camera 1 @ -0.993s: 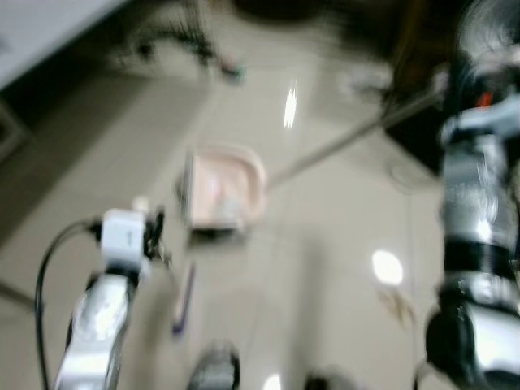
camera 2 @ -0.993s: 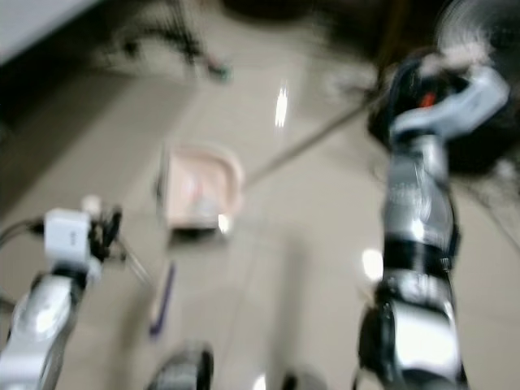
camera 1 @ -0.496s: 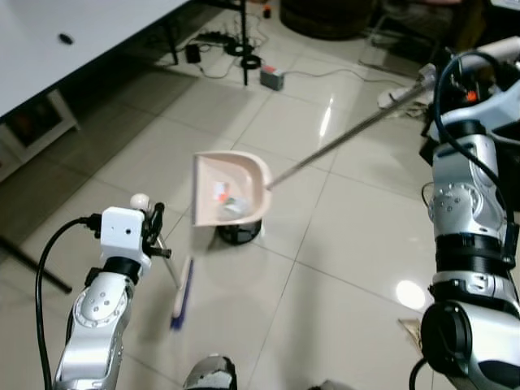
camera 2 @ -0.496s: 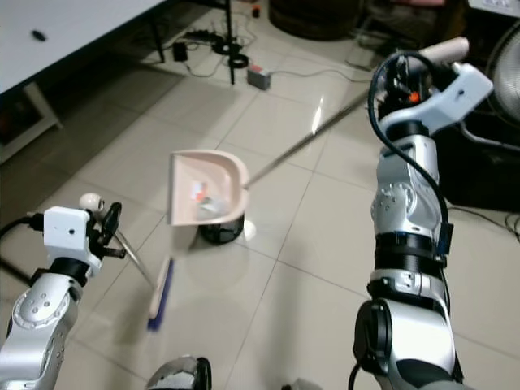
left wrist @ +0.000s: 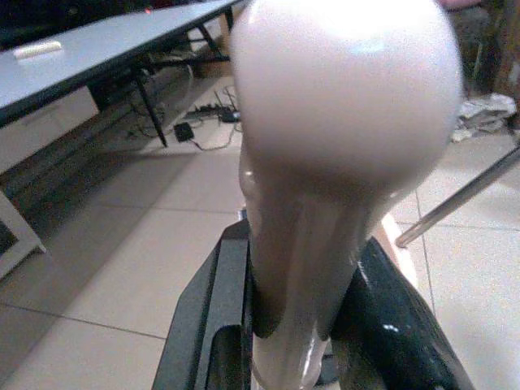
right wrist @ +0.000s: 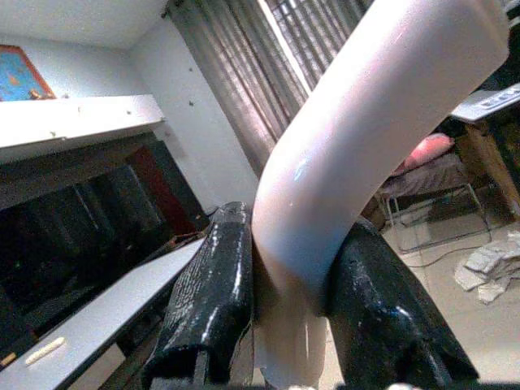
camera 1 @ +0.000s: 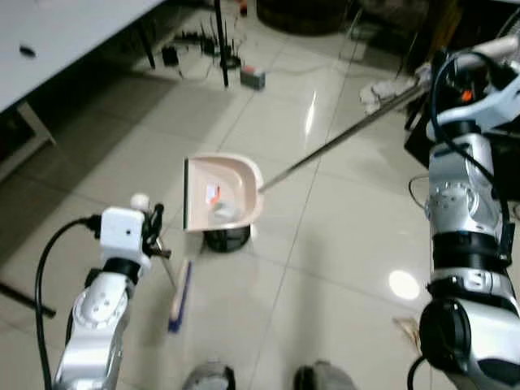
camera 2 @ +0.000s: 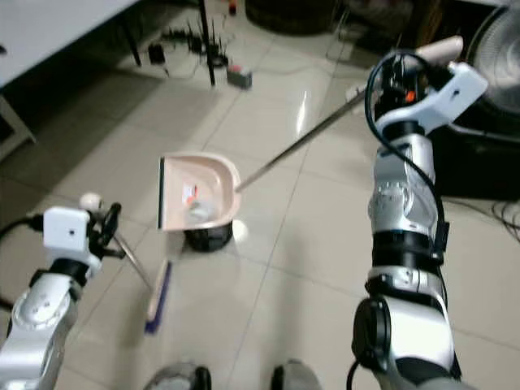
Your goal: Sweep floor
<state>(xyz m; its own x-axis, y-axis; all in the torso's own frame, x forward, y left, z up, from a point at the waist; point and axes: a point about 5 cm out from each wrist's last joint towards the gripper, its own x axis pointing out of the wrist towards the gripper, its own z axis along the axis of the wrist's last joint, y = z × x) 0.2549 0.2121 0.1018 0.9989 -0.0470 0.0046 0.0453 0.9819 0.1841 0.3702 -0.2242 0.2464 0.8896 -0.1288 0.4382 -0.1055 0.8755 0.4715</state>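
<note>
The right gripper (right wrist: 284, 313) pinches the dustpan handle (camera 1: 341, 138), lifting the pink dustpan (camera 1: 218, 195) over the dark round object on the floor. The left gripper (left wrist: 296, 325) clamps the broom (camera 1: 179, 294), apparently touching floor.

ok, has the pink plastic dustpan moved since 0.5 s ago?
No: the pink plastic dustpan sits over the dark round object just as before. The shift across the whole picture is camera motion.
</note>
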